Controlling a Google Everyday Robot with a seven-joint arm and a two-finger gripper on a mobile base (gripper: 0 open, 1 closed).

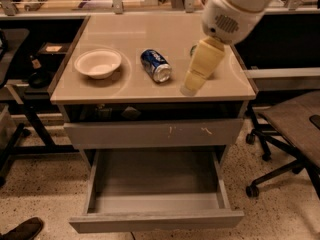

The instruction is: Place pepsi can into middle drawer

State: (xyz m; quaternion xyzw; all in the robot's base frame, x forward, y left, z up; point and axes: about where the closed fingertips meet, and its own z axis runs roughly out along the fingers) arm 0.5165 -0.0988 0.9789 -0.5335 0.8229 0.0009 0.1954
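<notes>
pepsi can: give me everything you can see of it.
The pepsi can is dark blue with white logo marks and a silver metal end. It lies on its side on the table, that end turned toward the front edge. The bowl sits to its left, the gripper to its right, apart from it. Only the table touches it.

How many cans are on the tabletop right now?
2. The pepsi can lies on its side right of the bowl; a second can peeks from behind the hand, further right.
</notes>
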